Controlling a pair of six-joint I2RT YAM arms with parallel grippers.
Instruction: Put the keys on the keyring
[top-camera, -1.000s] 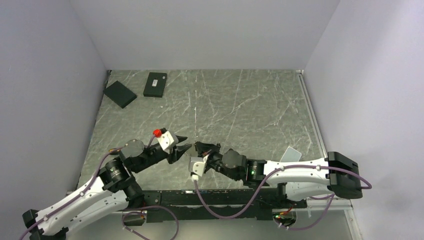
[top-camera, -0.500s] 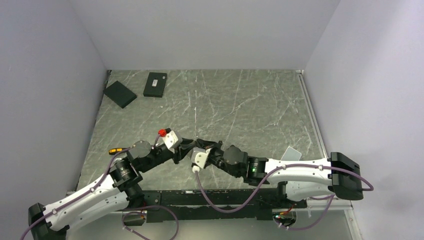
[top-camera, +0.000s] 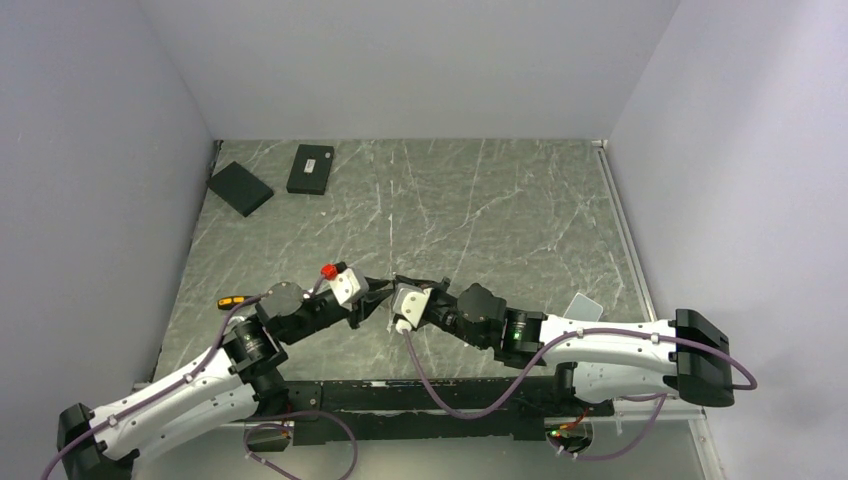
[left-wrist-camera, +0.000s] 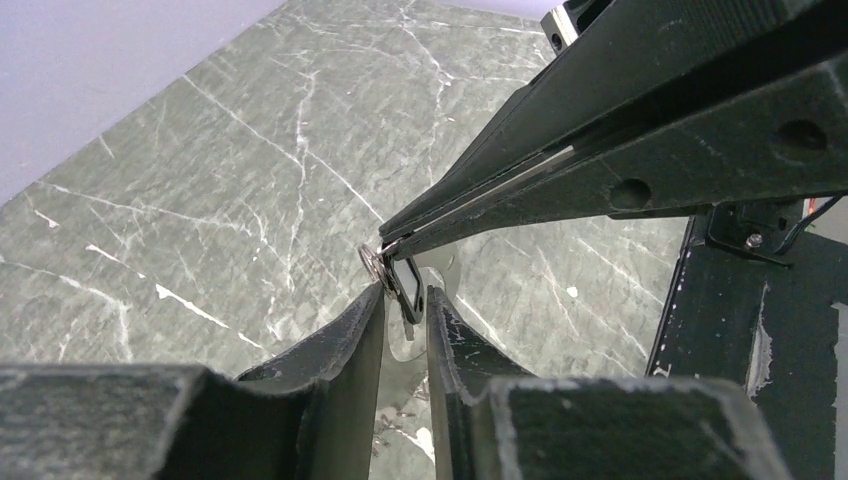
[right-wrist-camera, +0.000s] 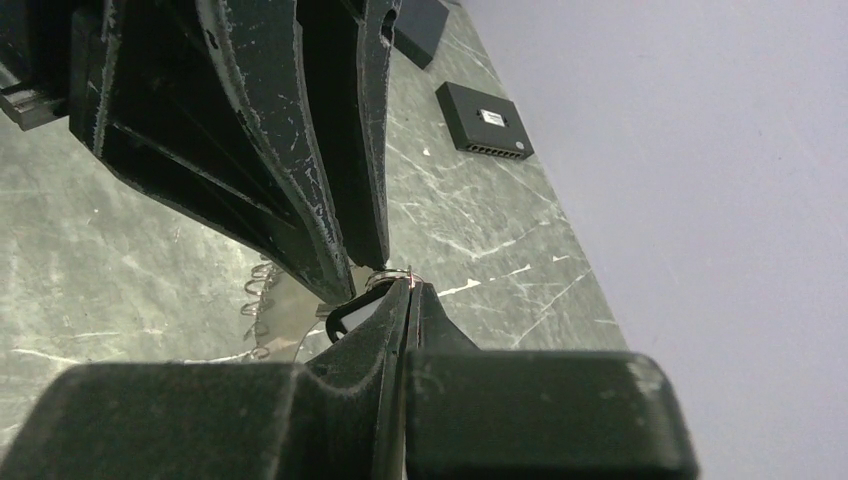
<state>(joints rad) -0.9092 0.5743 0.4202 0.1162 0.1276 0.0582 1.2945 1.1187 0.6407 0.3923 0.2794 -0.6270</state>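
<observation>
My two grippers meet tip to tip near the table's front middle. My right gripper (top-camera: 399, 291) is shut on a thin wire keyring (right-wrist-camera: 392, 275), which also shows in the left wrist view (left-wrist-camera: 373, 262). A black-rimmed tag (right-wrist-camera: 350, 316) hangs from the ring. My left gripper (top-camera: 376, 297) has its fingers (left-wrist-camera: 350, 330) drawn in to a narrow gap around that tag (left-wrist-camera: 406, 285) and a flat silver key (left-wrist-camera: 440, 272). The key's jagged edge (right-wrist-camera: 268, 300) shows below the left fingers in the right wrist view. Other keys are hidden.
Two black boxes (top-camera: 240, 188) (top-camera: 311, 169) lie at the far left corner; both also show in the right wrist view (right-wrist-camera: 484, 120). An orange-handled tool (top-camera: 232, 300) lies by the left arm. A pale card (top-camera: 582, 306) lies at front right. Grey walls enclose the table.
Both grippers have moved only a little. The left jaws have narrowed. The tips were apart a second ago and now touch at the ring.
</observation>
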